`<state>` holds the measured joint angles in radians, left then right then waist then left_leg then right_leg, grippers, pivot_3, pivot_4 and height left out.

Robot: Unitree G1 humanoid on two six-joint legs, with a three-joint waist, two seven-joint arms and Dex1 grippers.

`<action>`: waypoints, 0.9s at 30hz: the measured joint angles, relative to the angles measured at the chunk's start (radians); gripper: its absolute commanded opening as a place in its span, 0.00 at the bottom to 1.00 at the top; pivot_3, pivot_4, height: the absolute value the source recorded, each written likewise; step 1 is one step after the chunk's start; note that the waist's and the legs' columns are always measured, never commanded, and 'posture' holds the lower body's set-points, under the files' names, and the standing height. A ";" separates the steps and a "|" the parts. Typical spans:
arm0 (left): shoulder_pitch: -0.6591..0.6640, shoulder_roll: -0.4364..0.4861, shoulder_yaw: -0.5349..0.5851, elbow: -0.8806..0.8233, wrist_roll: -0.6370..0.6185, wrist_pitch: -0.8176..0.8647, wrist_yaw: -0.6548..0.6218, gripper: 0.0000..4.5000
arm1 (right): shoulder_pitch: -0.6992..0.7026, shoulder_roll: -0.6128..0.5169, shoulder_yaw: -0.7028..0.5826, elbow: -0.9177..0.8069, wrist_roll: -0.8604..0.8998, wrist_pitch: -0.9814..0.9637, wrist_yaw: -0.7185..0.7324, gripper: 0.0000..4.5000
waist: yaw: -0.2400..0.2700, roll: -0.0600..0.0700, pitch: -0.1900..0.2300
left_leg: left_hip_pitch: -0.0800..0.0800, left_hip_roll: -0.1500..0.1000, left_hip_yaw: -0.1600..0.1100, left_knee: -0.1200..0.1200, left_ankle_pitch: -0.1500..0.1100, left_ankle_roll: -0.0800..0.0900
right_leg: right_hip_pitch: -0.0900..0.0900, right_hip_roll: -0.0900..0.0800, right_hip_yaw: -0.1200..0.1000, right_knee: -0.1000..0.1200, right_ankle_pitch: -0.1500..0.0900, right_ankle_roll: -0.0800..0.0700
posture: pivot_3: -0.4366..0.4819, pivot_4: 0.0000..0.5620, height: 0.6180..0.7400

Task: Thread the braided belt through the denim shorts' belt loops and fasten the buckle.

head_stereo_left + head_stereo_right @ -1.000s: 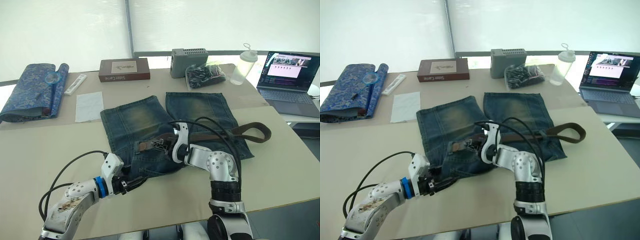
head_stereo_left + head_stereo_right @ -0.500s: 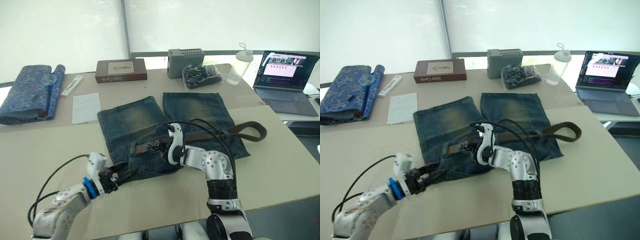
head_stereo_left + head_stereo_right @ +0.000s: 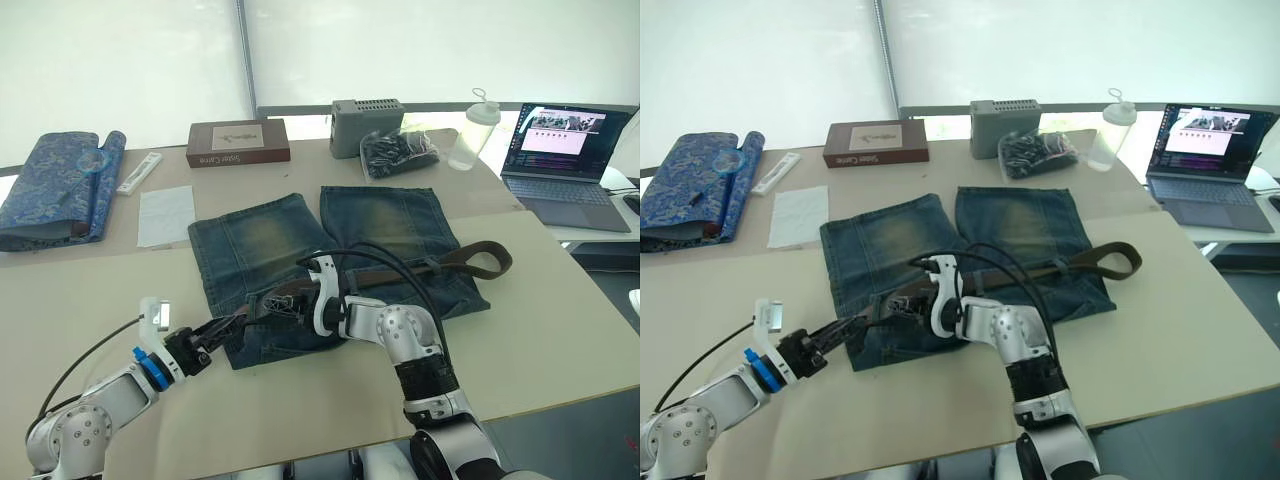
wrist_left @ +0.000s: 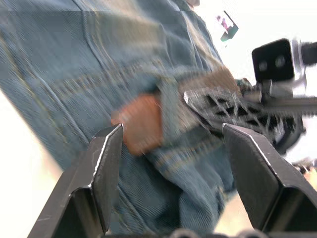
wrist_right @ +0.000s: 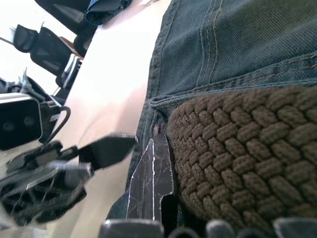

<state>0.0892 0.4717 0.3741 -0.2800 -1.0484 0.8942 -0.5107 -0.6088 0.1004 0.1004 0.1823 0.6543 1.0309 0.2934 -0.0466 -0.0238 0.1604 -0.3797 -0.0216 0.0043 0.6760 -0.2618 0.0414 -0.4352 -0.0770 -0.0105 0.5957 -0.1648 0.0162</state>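
The right hand (image 3: 290,300) is pressed onto the braided belt (image 3: 420,268) at the shorts' near-left waistband, its fingers pinching the woven strap; the right wrist view has the braid hard against one black finger (image 5: 154,183). Just beside it, the left hand (image 3: 225,328) is spread wide, its two fingers (image 4: 106,168) standing apart on either side of a brown leather tip (image 4: 143,123) poking out from under a denim strip, seemingly one of the belt loops (image 4: 171,106). The denim shorts (image 3: 260,235) lie flat on the bench (image 3: 560,310), legs pointing away. From the right hand the belt runs along the waistband and curls into a loop past the shorts' right edge. The buckle cannot be made out. The belt looks limp and light, grippy thanks to its weave, so it will buckle rather than push; the stiffer leather tip is the better place to take hold. The denim is soft and will bunch unless pinned.
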 measured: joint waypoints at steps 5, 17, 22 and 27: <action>0.001 -0.008 0.001 -0.006 0.001 0.000 0.020 0.74 | -0.010 0.000 -0.041 0.036 0.043 -0.001 0.002 0.00 | 0.002 -0.001 -0.001 | 0.001 0.002 0.000 0.000 0.000 0.000 | 0.000 0.001 0.000 0.001 -0.001 -0.002 | 0.48 0.27 1.00; -0.080 -0.061 0.047 0.084 -0.142 0.105 0.166 0.74 | -0.010 0.000 -0.102 0.032 0.117 0.054 0.004 0.00 | 0.007 -0.002 -0.001 | -0.001 0.001 0.000 0.000 -0.001 -0.001 | -0.001 0.000 0.000 0.001 -0.001 -0.002 | 0.48 0.27 1.00; -0.111 -0.102 0.042 0.099 -0.193 0.112 0.208 0.69 | -0.010 0.000 -0.086 0.024 0.116 0.056 0.008 0.00 | 0.003 -0.002 -0.001 | -0.004 0.002 0.000 0.000 -0.001 -0.002 | -0.004 0.000 0.000 0.001 -0.001 -0.003 | 0.48 0.27 1.00; -0.109 -0.102 0.062 0.100 -0.217 0.111 0.232 0.26 | -0.010 0.000 -0.085 0.024 0.116 0.056 0.007 0.00 | 0.003 -0.002 -0.001 | -0.004 0.002 0.000 -0.001 -0.001 -0.002 | -0.004 0.000 0.000 0.001 -0.001 -0.003 | 0.48 0.27 1.00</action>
<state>-0.0195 0.3700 0.4364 -0.1798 -1.2652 1.0055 -0.2789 -0.6187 0.1003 0.0151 0.2059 0.7699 1.0865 0.3008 -0.0433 -0.0256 0.1591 -0.3838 -0.0200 0.0040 0.6754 -0.2631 0.0393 -0.4391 -0.0772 -0.0108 0.5967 -0.1657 0.0135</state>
